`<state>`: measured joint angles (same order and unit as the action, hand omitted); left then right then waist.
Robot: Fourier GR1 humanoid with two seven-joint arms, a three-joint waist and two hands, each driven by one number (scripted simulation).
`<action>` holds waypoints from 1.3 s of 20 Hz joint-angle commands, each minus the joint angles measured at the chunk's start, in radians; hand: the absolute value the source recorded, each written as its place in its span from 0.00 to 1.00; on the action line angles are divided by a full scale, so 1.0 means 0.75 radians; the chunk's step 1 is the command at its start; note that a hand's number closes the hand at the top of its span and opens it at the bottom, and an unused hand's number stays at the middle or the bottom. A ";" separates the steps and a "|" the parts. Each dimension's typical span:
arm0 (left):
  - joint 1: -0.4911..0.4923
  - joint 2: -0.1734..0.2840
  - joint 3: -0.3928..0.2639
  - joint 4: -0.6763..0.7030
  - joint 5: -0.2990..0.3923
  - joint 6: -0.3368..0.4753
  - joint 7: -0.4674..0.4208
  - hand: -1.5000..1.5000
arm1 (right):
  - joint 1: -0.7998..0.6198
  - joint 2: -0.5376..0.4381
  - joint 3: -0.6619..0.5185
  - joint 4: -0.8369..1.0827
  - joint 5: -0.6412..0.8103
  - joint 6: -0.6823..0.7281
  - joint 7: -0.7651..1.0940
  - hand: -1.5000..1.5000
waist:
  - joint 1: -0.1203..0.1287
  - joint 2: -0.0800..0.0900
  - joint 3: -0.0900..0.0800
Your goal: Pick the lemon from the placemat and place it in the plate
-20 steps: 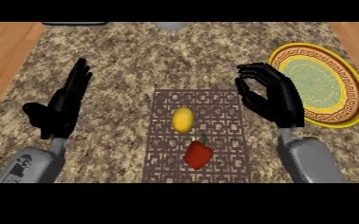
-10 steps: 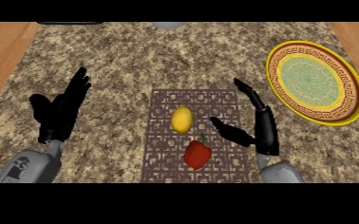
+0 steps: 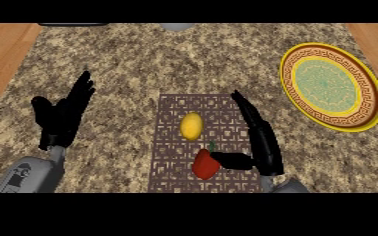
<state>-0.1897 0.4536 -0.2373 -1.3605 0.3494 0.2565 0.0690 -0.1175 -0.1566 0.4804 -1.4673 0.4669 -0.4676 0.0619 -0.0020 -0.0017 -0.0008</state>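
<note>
R hand [image 3: 260, 139] over right edge of placemat [image 3: 171, 180], fingers straight & pointing far, thumb out to the left, holding nothing. Thumb tip just beside red pepper [image 3: 206, 164], which lies on mat's near part. Lemon [image 3: 191, 126] on mat's middle, left of r hand's fingers, apart from them, untouched. Plate [image 3: 294, 94], yellow rim w/ green centre, well apart at far right of granite counter [image 3: 133, 60]. L hand [image 3: 63, 115] open, fingers up, resting at left
</note>
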 commanded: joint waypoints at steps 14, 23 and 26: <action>-0.048 -0.077 0.055 -0.037 -0.107 -0.008 0.123 0.50 | -0.278 0.131 0.127 0.044 0.393 0.464 0.767 0.00 | 0.008 0.002 0.001; 0.056 -0.103 0.127 -0.071 -0.156 -0.101 0.066 0.50 | -0.365 0.198 0.042 0.159 0.391 0.718 0.807 0.00 | 0.008 0.002 0.001; -0.023 -0.144 0.147 0.028 -0.185 -0.105 0.071 0.50 | -0.452 0.207 -0.011 0.210 0.318 0.776 0.826 0.00 | 0.006 0.003 0.001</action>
<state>-0.1902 0.3775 -0.1348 -1.3699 0.2397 0.1795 0.1227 -0.3822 -0.0213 0.5342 -1.3641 0.7354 0.0318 0.6773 0.0034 -0.0005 0.0000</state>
